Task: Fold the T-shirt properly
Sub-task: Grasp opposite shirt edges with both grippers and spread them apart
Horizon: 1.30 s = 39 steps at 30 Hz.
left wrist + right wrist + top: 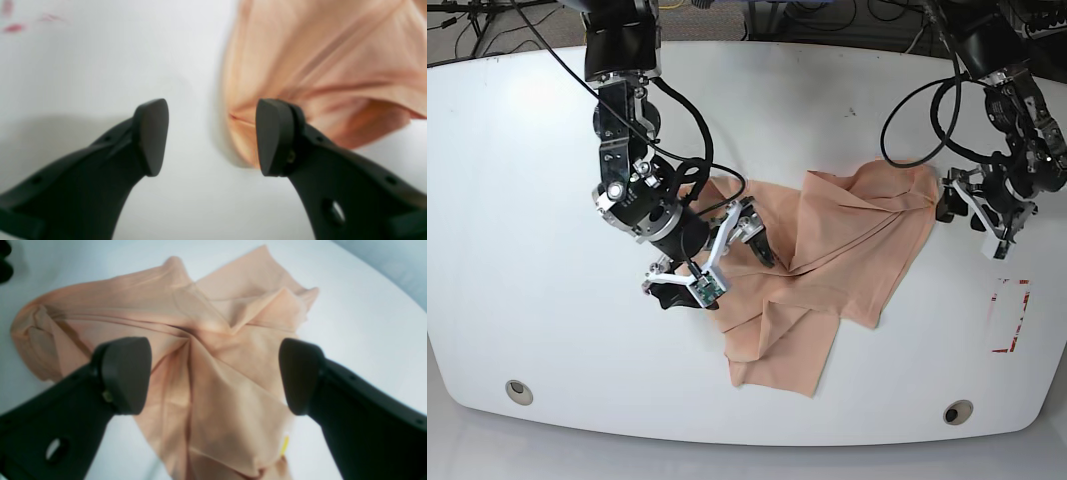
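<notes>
The T-shirt [827,270] is lying in a bumpy heap in the middle of the white worktop [527,150]. It is peach pink. It is not flat at all. Folds are running across it, one part is sticking out toward the front edge of the worktop, and a tiny bit of yellow print [284,444] is peeking out from under a fold in the right wrist view.

The right gripper [215,376] is hanging over the left side of the shirt in the base view. Its fingers [125,375] are spread wide apart and are holding nothing. The cloth is sitting below the gap between them.

The left gripper [211,138] is sitting at the other side, just beside the shirt's edge. Its fingers [151,136] are also spread and are holding nothing. One finger looks very near the cloth edge, but I cannot tell if it is touching.

The shirt looks soft, thin and light. It is probably going to flop and sag when it is lifted, and it will not keep a shape by itself. It will not break. It may slip a little if only a small pinch is taken.

A good place to grab looks like a thick edge or a corner, such as the hem or a sleeve, with one gripper on each side. Then the shirt can be pulled flat before it is folded.
</notes>
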### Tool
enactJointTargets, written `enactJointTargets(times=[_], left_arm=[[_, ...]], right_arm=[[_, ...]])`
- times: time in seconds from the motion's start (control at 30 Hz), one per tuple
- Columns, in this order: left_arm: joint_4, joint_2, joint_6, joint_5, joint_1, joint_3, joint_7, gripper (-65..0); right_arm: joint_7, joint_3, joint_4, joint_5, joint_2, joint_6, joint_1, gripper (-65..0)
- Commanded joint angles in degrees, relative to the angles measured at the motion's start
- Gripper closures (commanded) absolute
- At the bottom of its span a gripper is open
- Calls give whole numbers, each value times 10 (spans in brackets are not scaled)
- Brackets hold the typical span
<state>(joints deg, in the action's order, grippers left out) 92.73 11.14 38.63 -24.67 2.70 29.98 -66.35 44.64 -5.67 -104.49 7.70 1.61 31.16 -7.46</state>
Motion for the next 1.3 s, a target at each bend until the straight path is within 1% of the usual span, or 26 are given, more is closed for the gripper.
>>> enactJointTargets(times=[0.0,0.3,0.43,0.57,0.7,0.87,0.9,0.97,1.07,1.13,1.2,1.27], left_arm=[[-4,2,0,-7,5,-3,20,-392],[-73,-1,-1,-8,4,-38,53,-392],[-97,-2,-1,-10,8,-43,54,-392],[-122,-2,-1,-10,23,-65,55,-392],[-129,-3,-1,-10,25,-68,55,-390],[-130,-18,-2,-7,25,-84,55,-381],[-130,-18,-2,-7,25,-88,55,-358],[-131,-18,-2,-7,25,-97,55,-283],[-131,-20,-2,-7,25,-109,56,-136],[-130,-20,-3,-7,24,-113,64,-56],[-129,-20,-3,-7,23,-113,73,-7],[-128,-19,-4,-7,22,-113,80,0]], right_arm=[[-16,14,-13,7,-1,3,-6,-575],[-16,44,-21,6,4,3,-4,-575],[-16,55,-19,7,16,3,-5,-575],[-16,81,-17,5,18,1,-7,-575],[-16,108,-4,5,18,1,-13,-575],[-16,137,31,4,31,1,-29,-575],[-16,142,42,4,35,1,-31,-575],[-16,148,58,5,42,1,-42,-575],[-16,156,84,5,50,1,-52,-575],[-16,159,98,5,53,1,-52,-575],[-16,159,107,5,57,1,-52,-575],[-16,159,109,7,63,1,-49,-575]])
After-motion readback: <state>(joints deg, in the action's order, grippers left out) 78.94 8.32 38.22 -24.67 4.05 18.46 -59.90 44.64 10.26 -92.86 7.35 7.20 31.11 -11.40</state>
